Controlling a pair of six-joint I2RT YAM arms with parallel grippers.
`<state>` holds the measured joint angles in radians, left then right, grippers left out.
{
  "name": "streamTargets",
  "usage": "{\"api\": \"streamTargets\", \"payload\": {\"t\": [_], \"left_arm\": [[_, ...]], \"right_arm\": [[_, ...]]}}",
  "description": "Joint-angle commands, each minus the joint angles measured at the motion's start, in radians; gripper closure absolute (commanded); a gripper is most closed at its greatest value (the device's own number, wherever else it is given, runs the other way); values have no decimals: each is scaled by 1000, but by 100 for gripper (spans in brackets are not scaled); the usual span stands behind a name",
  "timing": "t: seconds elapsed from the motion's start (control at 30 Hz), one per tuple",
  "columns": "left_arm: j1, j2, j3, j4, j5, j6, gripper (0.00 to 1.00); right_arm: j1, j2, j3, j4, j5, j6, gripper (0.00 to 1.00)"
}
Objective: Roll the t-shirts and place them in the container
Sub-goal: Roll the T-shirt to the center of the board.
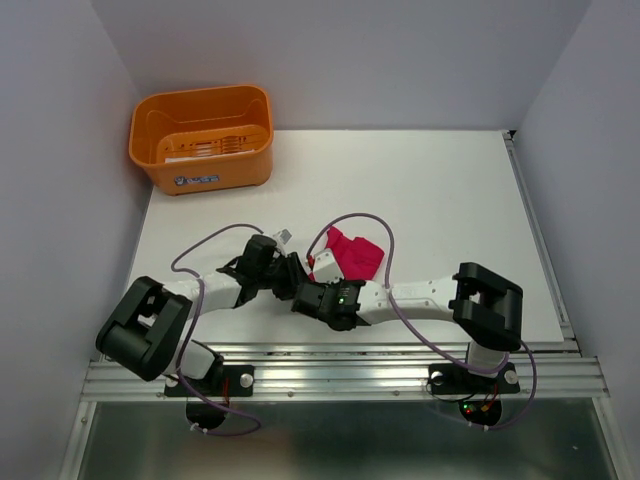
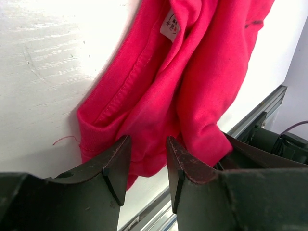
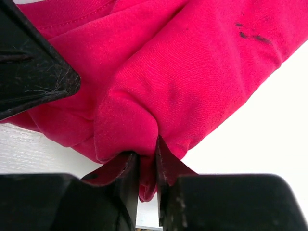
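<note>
Item, surface: a white table (image 1: 430,190) closed in by pale walls on three sides, with a metal rail along its near edge where your two arms are bolted. Item, far left corner: an orange basket (image 1: 202,138), upright, well apart from the work. Item, near the middle of the table's near edge: one crimson-pink t-shirt (image 1: 355,254), bunched into a loose heap, its white neck tag (image 2: 169,24) showing and a few dark marks (image 3: 250,34) on the cloth. Item, right gripper (image 3: 147,156): fingers drawn almost together, pinching a fold at the near edge of the t-shirt. Item, left gripper (image 2: 147,144): jaws partly spread, tips set at the heap's edge, cloth showing in the gap and outside both fingers; you cannot tell whether they squeeze it. Both grippers meet at the same side of the heap, close beside each other.
</note>
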<state>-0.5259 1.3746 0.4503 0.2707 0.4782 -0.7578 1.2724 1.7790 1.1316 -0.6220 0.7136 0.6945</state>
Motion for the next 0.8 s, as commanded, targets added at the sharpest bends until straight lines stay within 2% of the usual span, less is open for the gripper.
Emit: {"api": "streamTargets", "payload": {"t": [0.0,0.3,0.53,0.77], "left_arm": [[6,30,-1,19,34,37,55],[7,109,22,15,36,57,57],[6,124,33,25,31,46,58],[9,123,51,22,31,40,58]], "right_arm": [[10,-50,17,-33,49,26,85],[10,-99,11,-76,14,-39,99],[10,-132,22,-111,-109,-133,99],[10,-60,-12,-113,-210,-107,99]]}}
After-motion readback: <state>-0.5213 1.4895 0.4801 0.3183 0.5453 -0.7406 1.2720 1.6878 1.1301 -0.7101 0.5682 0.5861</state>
